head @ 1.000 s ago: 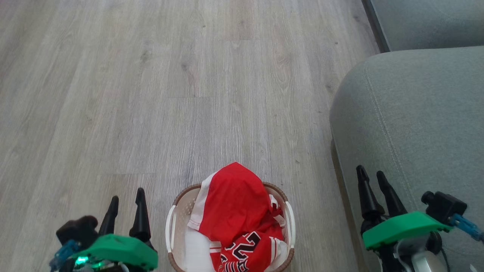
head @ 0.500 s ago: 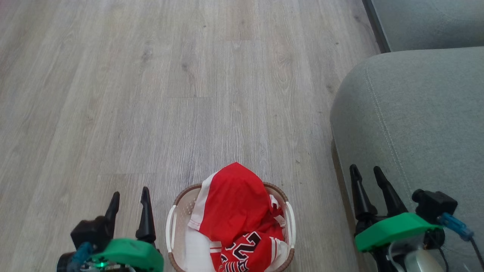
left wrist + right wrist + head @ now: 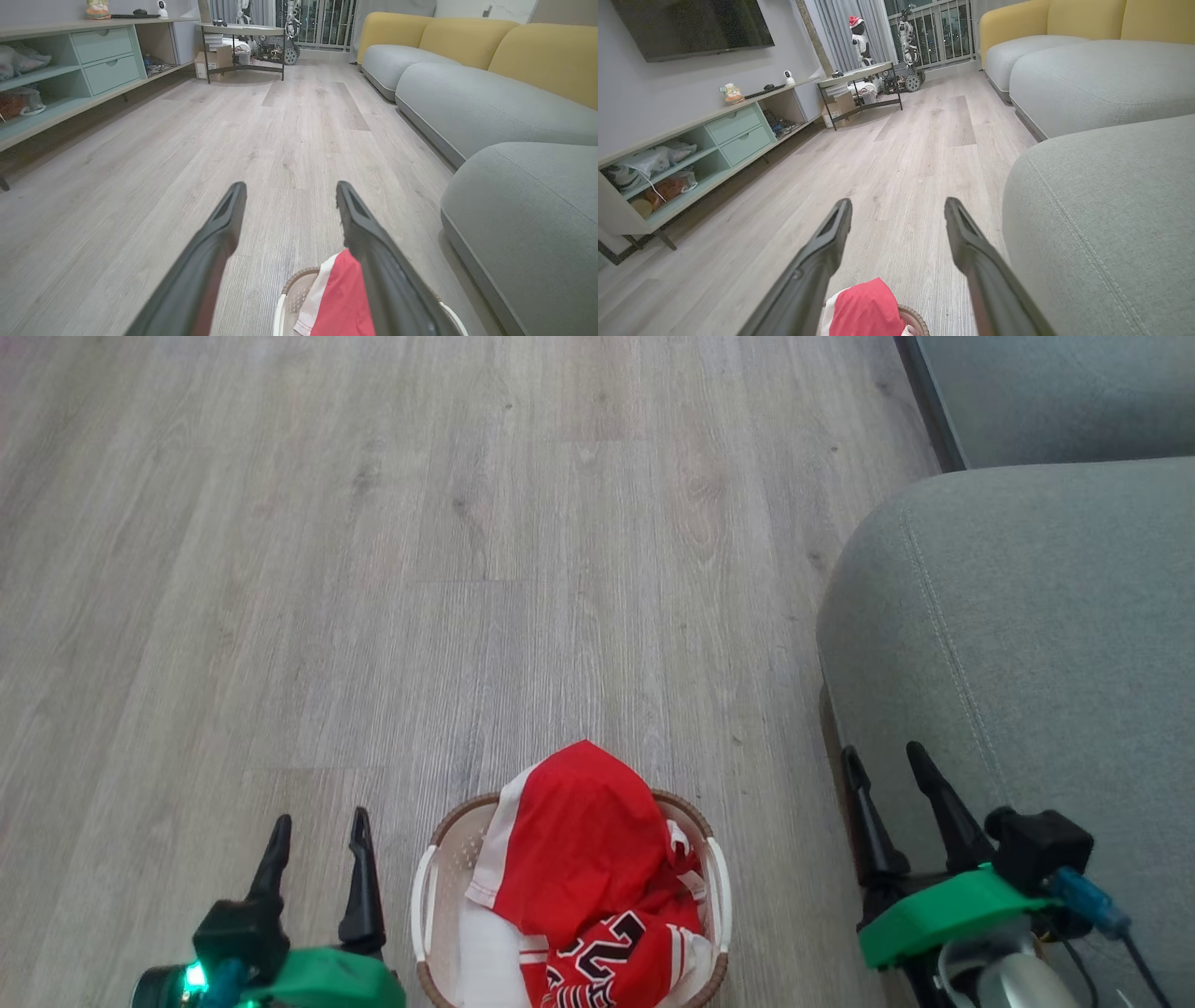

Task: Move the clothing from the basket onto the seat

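Both wide open, nothing held: left claw [image 3: 320, 819] at 7 o'clock, right claw [image 3: 880, 751] at 5. Red clothing [image 3: 579, 840] heaped in the basket [image 3: 422, 896] at 6, sofa seat [image 3: 1027, 644] at 3.

— How is the left tool [image 3: 320, 817] held?
— Its fingers [image 3: 362, 877] are seen parted and pointed forward, with nothing gripped.
— And the right tool [image 3: 882, 749]?
— Likewise spread and empty, raised slightly further forward.
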Tool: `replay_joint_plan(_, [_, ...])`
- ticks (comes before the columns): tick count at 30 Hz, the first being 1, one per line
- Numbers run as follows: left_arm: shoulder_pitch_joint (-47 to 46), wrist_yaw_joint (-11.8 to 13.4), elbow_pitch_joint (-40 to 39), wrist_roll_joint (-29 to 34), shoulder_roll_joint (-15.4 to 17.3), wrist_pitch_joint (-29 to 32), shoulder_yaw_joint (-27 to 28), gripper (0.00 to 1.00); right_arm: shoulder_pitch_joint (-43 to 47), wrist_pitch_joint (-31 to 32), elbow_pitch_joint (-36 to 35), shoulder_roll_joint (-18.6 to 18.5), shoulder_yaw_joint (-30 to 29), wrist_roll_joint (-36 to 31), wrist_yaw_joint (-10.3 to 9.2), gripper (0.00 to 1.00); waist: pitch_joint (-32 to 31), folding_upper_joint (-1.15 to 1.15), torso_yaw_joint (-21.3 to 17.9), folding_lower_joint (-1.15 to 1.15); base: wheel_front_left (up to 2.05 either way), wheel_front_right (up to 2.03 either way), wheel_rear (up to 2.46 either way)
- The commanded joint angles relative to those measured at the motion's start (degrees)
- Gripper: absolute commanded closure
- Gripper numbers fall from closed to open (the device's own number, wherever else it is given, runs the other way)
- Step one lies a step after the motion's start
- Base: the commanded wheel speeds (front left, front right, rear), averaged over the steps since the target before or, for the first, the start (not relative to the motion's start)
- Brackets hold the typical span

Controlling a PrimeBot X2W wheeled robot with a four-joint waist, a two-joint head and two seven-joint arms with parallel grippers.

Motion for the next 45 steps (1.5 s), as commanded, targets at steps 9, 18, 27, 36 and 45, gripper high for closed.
replay_joint_plan(9, [0.22,-0.54,-2.00,6.97,-1.29,-2.43,3.11,0.00,-2.13,-2.50,-0.07,-0.59,2.22,-7.54,-0.01,0.00,-0.29,0.00,0.09,0.00,0.00,0.00,0.00])
replay_joint_plan(18, [0.45,-2.39,-0.29,7.80,-2.38,-2.71,4.40,0.00,-2.13,-2.79,1.18,-0.60,2.08,-8.40,-0.01,0.00,-0.52,0.00,0.18,0.00,0.00,0.00,0.00])
replay_joint_plan(27, [0.71,-3.70,0.65,8.10,-3.22,-2.71,5.53,0.00,-2.00,-2.79,1.85,-0.60,1.86,-8.40,-0.01,0.00,-0.81,0.00,0.19,0.00,0.00,0.00,0.00])
replay_joint_plan(36, [1.10,-4.50,0.78,8.69,-3.66,-2.71,5.92,0.00,-1.76,-2.79,1.90,-0.60,1.88,-8.51,-0.01,0.00,-0.93,0.00,0.19,0.00,0.00,0.00,0.00])
replay_joint_plan(45, [1.11,-5.11,1.01,9.17,-3.89,-2.71,5.72,0.00,-1.67,-2.79,1.54,-0.60,1.63,-8.60,-0.01,0.00,-0.39,0.00,0.26,0.00,0.00,0.00,0.00])
